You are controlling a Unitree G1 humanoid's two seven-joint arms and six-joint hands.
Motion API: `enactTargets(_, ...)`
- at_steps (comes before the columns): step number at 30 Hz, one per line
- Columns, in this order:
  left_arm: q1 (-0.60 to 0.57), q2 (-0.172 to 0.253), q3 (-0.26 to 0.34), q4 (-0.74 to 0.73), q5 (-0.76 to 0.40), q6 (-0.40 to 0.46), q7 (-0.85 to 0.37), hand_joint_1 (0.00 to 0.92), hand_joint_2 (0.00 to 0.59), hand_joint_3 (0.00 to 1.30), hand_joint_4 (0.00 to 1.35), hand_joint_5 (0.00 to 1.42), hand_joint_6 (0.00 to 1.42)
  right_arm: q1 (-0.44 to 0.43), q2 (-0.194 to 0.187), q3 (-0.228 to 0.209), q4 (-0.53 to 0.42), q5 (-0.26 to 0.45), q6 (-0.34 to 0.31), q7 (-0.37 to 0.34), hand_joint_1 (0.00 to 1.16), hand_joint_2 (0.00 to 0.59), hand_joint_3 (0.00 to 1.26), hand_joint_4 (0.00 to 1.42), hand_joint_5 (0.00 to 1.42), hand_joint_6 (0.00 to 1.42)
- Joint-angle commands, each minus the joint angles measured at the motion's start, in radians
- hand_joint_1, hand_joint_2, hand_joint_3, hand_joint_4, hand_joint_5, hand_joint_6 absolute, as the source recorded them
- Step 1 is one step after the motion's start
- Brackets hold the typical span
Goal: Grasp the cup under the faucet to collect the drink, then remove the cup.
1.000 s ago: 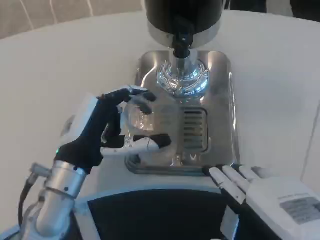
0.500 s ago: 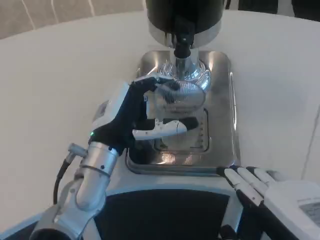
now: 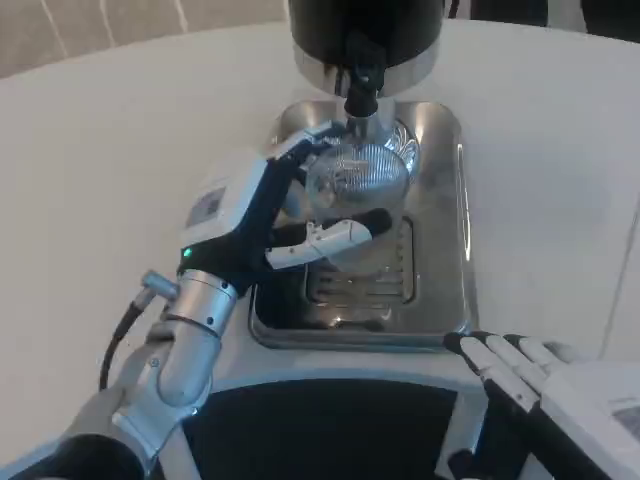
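Note:
A clear glass cup (image 3: 358, 185) stands over the steel drip tray (image 3: 440, 220), right under the black faucet (image 3: 362, 88) of the dark dispenser (image 3: 365, 30). My left hand (image 3: 270, 215) is letting go of the cup at its left side, fingers still around the far rim and the thumb across the near wall. My right hand (image 3: 520, 375) rests at the table's near edge, lower right, with its fingers stretched out and nothing in them.
The tray's slotted grate (image 3: 365, 275) lies just in front of the cup. White tabletop (image 3: 110, 150) spreads to the left and right of the tray. My dark torso (image 3: 320, 430) fills the bottom middle.
My left hand has carried the cup from the tray's front left up and back until it stands under the faucet. My right hand has drifted slightly right.

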Motion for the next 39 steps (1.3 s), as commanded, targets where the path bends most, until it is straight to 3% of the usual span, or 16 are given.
enactTargets(1, 0.007, 0.031, -0.009, -0.010, 0.000, 0.009, -0.005, 0.140, 0.009, 0.14, 0.07, 0.27, 0.46, -0.007, 0.114, 0.026, -0.015, -0.024, 0.005, 0.003, 0.17, 0.507, 0.00, 0.00, 0.00, 0.00)
enactTargets(9, 0.026, 0.081, 0.015, -0.037, -0.042, -0.025, -0.043, 0.103, 0.018, 0.10, 0.01, 0.18, 0.37, -0.009, 0.127, 0.062, -0.015, -0.053, 0.026, -0.008, 0.17, 0.506, 0.00, 0.00, 0.00, 0.00)
enactTargets(14, 0.067, 0.135, 0.055, -0.072, -0.092, -0.051, -0.076, 0.082, 0.020, 0.09, 0.01, 0.18, 0.37, -0.056, 0.135, 0.072, -0.015, -0.046, 0.110, -0.004, 0.17, 0.501, 0.00, 0.00, 0.00, 0.00)
enactTargets(17, 0.109, 0.176, 0.082, -0.104, -0.117, -0.063, -0.092, 0.067, 0.021, 0.09, 0.02, 0.18, 0.35, -0.138, 0.139, 0.078, -0.015, -0.046, 0.264, 0.016, 0.16, 0.499, 0.00, 0.00, 0.00, 0.00)
enactTargets(19, 0.136, 0.197, 0.098, -0.124, -0.132, -0.067, -0.100, 0.056, 0.024, 0.09, 0.04, 0.19, 0.35, -0.213, 0.128, 0.088, -0.015, -0.048, 0.401, 0.035, 0.14, 0.503, 0.00, 0.00, 0.00, 0.00)
enactTargets(24, 0.197, 0.235, 0.123, -0.176, -0.140, -0.065, -0.114, 0.044, 0.051, 0.12, 0.11, 0.22, 0.34, -0.373, 0.067, 0.129, -0.012, -0.050, 0.703, 0.060, 0.11, 0.535, 0.00, 0.00, 0.00, 0.00)
enactTargets(27, 0.247, 0.275, 0.117, -0.230, -0.109, -0.068, -0.126, 0.066, 0.083, 0.17, 0.15, 0.24, 0.35, -0.512, 0.032, 0.154, 0.028, -0.031, 0.867, 0.043, 0.09, 0.552, 0.00, 0.00, 0.00, 0.00)
enactTargets(32, 0.311, 0.307, 0.113, -0.290, -0.088, -0.097, -0.135, 0.095, 0.135, 0.21, 0.19, 0.22, 0.33, -0.646, 0.011, 0.201, 0.081, 0.008, 1.032, -0.004, 0.07, 0.575, 0.00, 0.00, 0.00, 0.00)
enactTargets(39, 0.425, 0.371, 0.106, -0.369, -0.050, -0.158, -0.167, 0.079, 0.144, 0.18, 0.12, 0.16, 0.30, -0.764, -0.019, 0.262, 0.144, 0.089, 1.151, -0.096, 0.06, 0.576, 0.00, 0.00, 0.00, 0.00)
